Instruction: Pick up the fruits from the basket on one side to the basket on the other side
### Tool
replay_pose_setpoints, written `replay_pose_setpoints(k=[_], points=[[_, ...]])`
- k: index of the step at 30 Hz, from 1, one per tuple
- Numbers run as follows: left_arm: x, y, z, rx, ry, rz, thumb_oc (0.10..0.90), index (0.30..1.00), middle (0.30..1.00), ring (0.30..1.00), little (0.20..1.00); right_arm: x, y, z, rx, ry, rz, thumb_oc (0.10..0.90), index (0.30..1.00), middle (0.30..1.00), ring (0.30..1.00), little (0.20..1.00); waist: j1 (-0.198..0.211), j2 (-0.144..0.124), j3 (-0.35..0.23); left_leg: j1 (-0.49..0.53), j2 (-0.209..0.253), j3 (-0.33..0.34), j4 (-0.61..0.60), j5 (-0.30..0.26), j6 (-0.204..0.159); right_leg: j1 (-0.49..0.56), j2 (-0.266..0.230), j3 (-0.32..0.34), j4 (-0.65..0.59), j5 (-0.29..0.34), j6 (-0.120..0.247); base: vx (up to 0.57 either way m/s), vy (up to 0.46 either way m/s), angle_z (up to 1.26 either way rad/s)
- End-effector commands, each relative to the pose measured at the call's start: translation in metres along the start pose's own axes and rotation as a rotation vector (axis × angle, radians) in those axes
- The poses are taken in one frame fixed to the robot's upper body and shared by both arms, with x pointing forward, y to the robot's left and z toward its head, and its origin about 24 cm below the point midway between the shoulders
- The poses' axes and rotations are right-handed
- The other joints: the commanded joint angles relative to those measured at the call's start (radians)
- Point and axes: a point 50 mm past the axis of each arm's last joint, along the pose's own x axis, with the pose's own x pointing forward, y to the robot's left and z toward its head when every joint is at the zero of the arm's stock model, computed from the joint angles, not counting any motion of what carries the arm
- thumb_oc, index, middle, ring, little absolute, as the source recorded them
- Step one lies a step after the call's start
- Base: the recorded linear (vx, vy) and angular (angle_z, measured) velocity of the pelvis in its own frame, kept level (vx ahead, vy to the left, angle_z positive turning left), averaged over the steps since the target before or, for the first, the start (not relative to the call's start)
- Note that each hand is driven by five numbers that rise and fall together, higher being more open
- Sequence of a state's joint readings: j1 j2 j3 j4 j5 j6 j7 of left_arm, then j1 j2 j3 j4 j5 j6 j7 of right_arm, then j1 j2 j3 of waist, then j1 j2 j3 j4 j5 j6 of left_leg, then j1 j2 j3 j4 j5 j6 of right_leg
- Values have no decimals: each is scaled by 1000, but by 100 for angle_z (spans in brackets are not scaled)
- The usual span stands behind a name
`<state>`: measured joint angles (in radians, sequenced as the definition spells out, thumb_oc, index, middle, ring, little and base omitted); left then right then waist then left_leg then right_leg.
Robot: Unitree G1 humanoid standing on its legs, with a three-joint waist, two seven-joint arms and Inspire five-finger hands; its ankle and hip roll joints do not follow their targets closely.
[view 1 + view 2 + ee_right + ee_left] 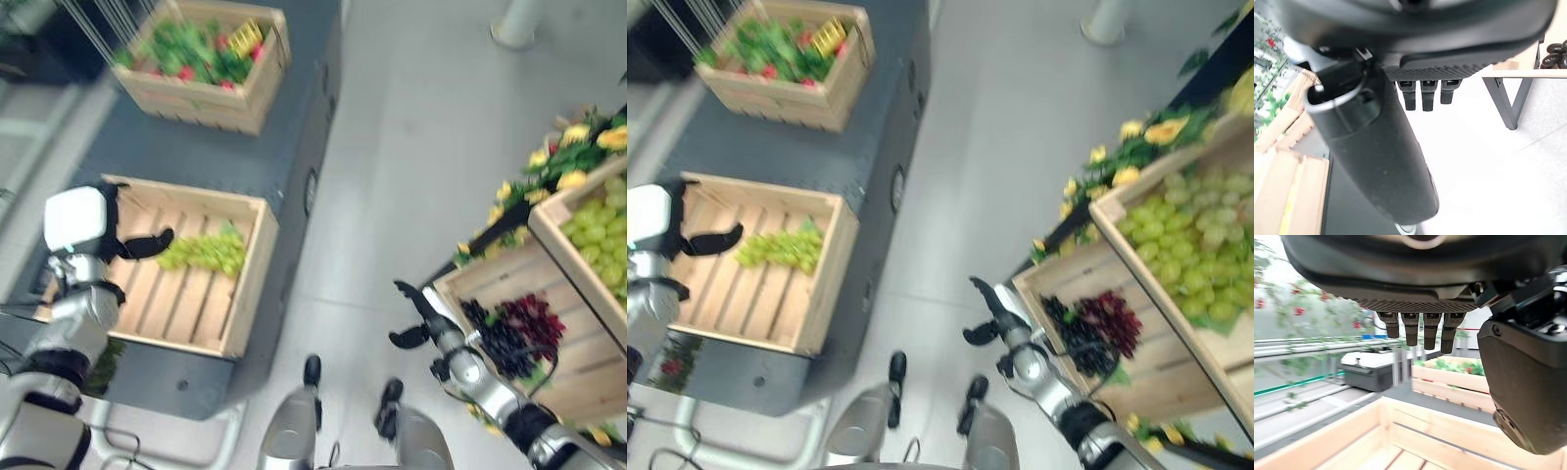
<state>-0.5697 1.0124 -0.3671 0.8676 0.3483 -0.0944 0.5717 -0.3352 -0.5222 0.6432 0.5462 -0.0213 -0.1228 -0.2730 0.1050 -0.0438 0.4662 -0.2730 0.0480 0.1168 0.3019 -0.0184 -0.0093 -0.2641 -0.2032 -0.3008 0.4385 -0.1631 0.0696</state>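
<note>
Over the left crate (250, 279) my left hand (137, 245) hangs released, green grapes (204, 252) lying inside. My right hand (416, 318), slack and empty, should approach the dark grapes (514, 333) from above, gripping near the stem.

Wide bare floor (392, 196) runs between left bench (196, 137) and right stand, free for a hand to cross. Left near crate (186, 264): slats open on near side, green grapes (203, 252) at far-right. Right near crate (534, 323): dark grapes (509, 333) fill left part, upper crate (588, 245) overhangs right.
</note>
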Motion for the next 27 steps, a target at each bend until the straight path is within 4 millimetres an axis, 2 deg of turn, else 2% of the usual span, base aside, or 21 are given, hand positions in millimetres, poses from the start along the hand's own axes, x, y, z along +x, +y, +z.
replay_pose_setpoints(k=[1, 4, 11, 14, 17, 22, 27], points=[[16, 47, -21, 9, 99, 221, 800, 900, 900, 900, 900, -5, -16, 14, 37, -115, -23, 800, 900, 900, 900, 900, -23, 22, 27, -66, -5, 42, 248, -221, 42, -23, 11, 7, 168, -125, -55, -105, 140, 9], [23, 57, -16, 17, 96, 259, 800, 900, 900, 900, 900, -3, -23, 16, 14, -128, -28, 800, 900, 900, 900, 900, -27, 11, 54, -142, 0, 46, 338, -251, 50, -93, 2, 10, 257, -152, -68, -92, 119, 1], [40, 79, -10, 108, 77, 291, 800, 900, 900, 900, 900, 1, -35, 21, -6, -142, -46, 800, 900, 900, 900, 900, -42, -3, 54, -286, 21, 50, 465, -298, 62, -247, -4, 27, 384, -182, -79, -62, 77, 8], [43, 83, -8, 125, 72, 294, 800, 900, 900, 900, 900, 2, -36, 21, -5, -150, -54, 800, 900, 900, 900, 900, -45, -7, 54, -308, 28, 50, 480, -305, 63, -270, -2, 29, 395, -185, -80, -55, 31, 1], [47, 81, -1, 163, 17, 224, 800, 900, 900, 900, 900, 4, -37, 23, -10, -161, -56, 800, 900, 900, 900, 900, -48, -12, 54, -320, 35, 50, 483, -308, 62, -283, 4, 32, 388, -177, -73, -49, 19, 1], [46, 74, 3, 173, -36, 153, 800, 900, 900, 900, 900, 6, -43, 24, -36, -160, -53, 800, 900, 900, 900, 900, -56, -3, 54, -326, 38, 58, 480, -306, 59, -290, 7, 39, 373, -169, -69, -40, 60, 0], [49, 87, 4, 282, -73, 216, 800, 900, 900, 900, 900, 4, -49, 19, -39, -140, -44, 800, 900, 900, 900, 900, -67, -4, 54, -338, 52, 68, 482, -305, 57, -302, 8, 42, 366, -160, -65, -10, 59, -2]])
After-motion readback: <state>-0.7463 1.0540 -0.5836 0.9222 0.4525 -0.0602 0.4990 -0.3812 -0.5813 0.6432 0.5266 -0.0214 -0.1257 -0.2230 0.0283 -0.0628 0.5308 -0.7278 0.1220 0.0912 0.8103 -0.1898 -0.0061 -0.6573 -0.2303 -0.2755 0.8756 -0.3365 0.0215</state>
